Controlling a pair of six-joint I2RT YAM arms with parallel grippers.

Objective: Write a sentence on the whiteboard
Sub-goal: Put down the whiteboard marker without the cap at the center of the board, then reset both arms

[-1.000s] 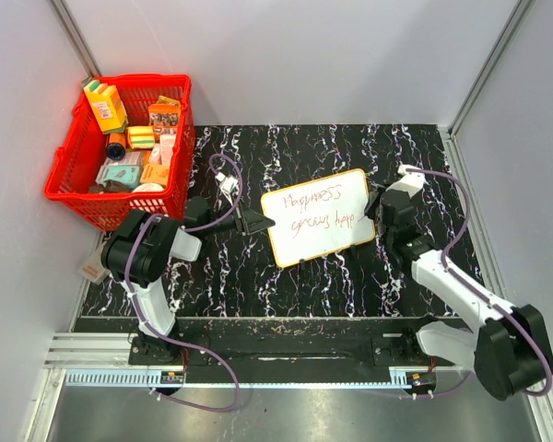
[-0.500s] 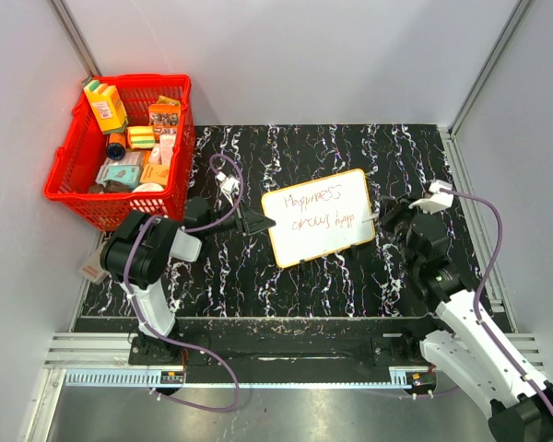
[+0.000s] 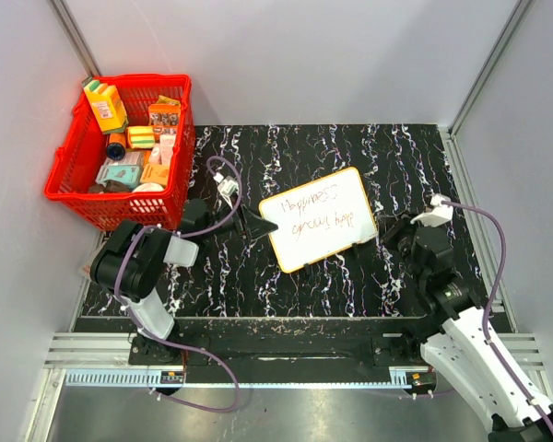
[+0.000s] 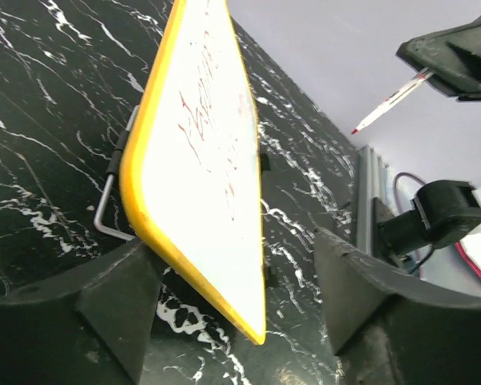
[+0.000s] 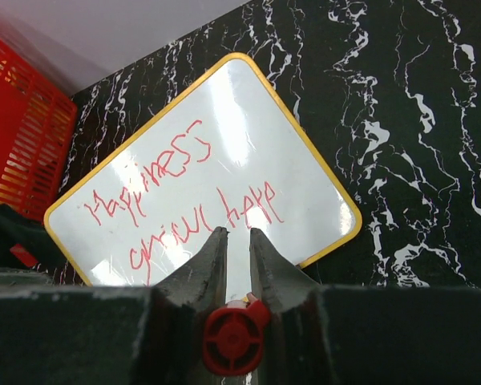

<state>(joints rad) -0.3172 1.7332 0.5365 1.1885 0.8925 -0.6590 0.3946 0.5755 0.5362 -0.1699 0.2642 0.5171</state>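
Your left gripper (image 3: 261, 224), left of centre in the overhead frame, has its black fingers (image 4: 112, 297) spread wide. The left edge of the small, flat white whiteboard (image 3: 318, 221), with rounded corners and a thin orange-yellow rim, sits in the gap. The edge lies close against one finger but is not pinched, so I judge that the gripper is letting go of the board.

The board stands tilted on a thin wire stand (image 4: 104, 210) at the centre of the black, white-veined table (image 3: 350, 276), its face turned toward the right arm. The red handwritten sentence (image 5: 184, 200) fills two short lines. There is blank white under them and little room at their right end.

Your right gripper (image 5: 232, 241), right of centre, is closed tight on a slim red-capped marker (image 4: 389, 100), whose tip is in the air, apart from the board.

Bare tabletop lies above and below the board. The red plastic basket (image 3: 111, 212) crowds the upper left, just behind the left arm, so swing there with care.
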